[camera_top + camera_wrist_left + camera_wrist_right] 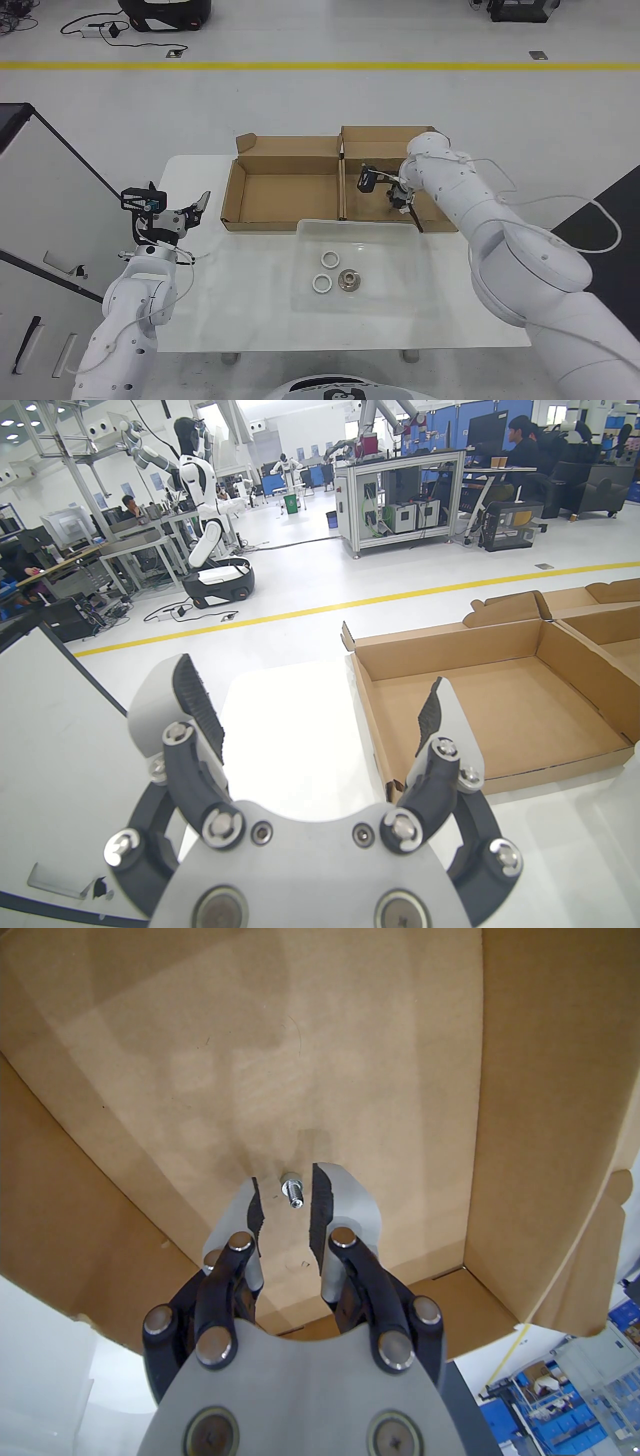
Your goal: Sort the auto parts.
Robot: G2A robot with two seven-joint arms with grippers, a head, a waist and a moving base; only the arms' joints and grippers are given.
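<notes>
Right gripper [287, 1172] sits down inside the right cardboard box [390, 131] at the tabletop's [250, 320] far edge, ribbed black pads parted a little, gripping nothing. Small silver threaded bolt [293, 1190] lies on the box's matte brown floor between the pads, apparently touching neither. Left gripper [311, 672] is over the tabletop's left edge, spread wide, holding nothing. Left cardboard box [280, 198] butts against the right one. Clear plastic tray [300, 228] sits mid-tabletop just in front of both boxes: white ring [329, 259], second white ring [322, 284], round grey metal part [349, 279] beside them.
</notes>
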